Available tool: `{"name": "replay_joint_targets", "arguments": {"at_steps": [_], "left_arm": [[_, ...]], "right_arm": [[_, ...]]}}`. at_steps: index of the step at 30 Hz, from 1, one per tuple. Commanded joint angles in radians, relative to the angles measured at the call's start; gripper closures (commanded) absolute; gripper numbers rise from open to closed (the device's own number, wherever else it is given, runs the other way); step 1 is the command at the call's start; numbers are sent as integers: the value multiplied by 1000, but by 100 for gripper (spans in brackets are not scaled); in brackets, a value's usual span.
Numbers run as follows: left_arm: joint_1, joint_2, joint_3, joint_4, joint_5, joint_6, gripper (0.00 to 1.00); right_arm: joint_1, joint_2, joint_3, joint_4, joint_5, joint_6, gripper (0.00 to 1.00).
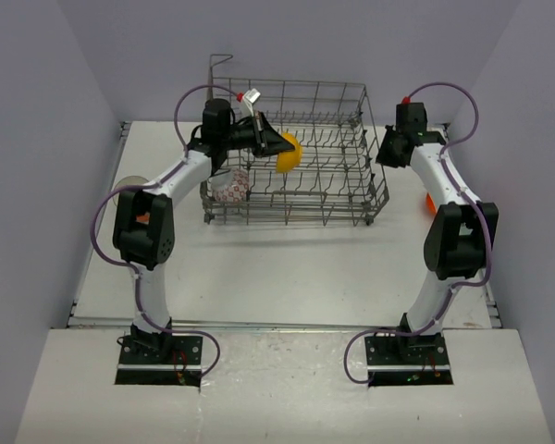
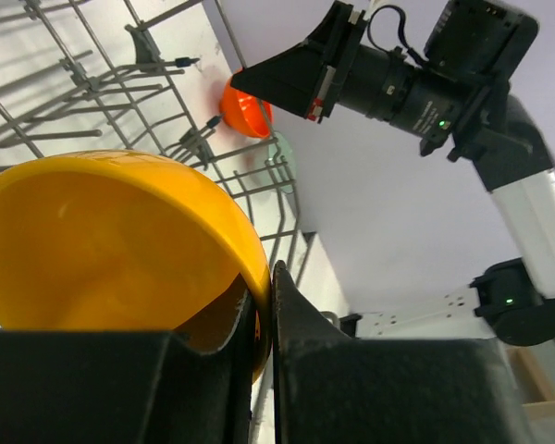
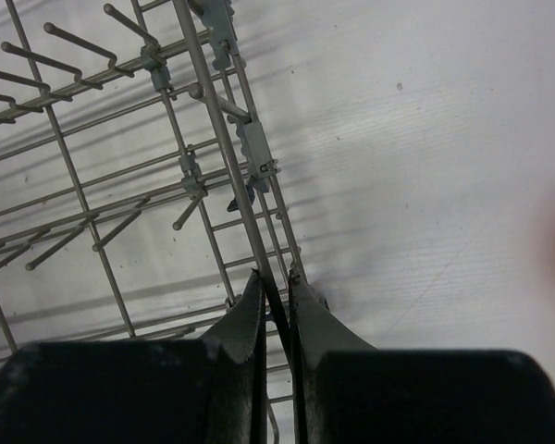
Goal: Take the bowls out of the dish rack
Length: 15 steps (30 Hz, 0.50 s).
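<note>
Desk (image 1: 287, 268): 1 dish rack (image 1: 296, 211) | right end effector (image 3: 276, 287) pinched together on dish rack rim wire | left end effector (image 2: 266, 277) clamped on rim of 1 yellow bowl (image 2: 102, 240), mid-left of rack | other bowls: 1 white-red bowl (image 1: 229, 187) in rack's near-left corner, 1 orange bowl (image 1: 430, 202) on desk right of rack

Overhead; close wrists (common rack (image 1: 376, 176), seemingly)

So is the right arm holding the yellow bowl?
No, the left gripper pinches the yellow bowl by its rim; the right gripper clamps the dish rack.
</note>
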Motion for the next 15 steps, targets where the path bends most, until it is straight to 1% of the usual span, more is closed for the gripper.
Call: {"name": "replay_joint_targets", "arguments": {"at_steps": [1, 9, 15], "left_arm": [[23, -74, 124, 41, 171, 205, 100], [34, -89, -6, 51, 149, 209, 100], [56, -94, -78, 122, 139, 163, 100]], "right_arm": [[38, 61, -32, -297, 17, 97, 100], [38, 68, -6, -308, 36, 95, 100], [38, 73, -1, -309, 40, 93, 100]]}}
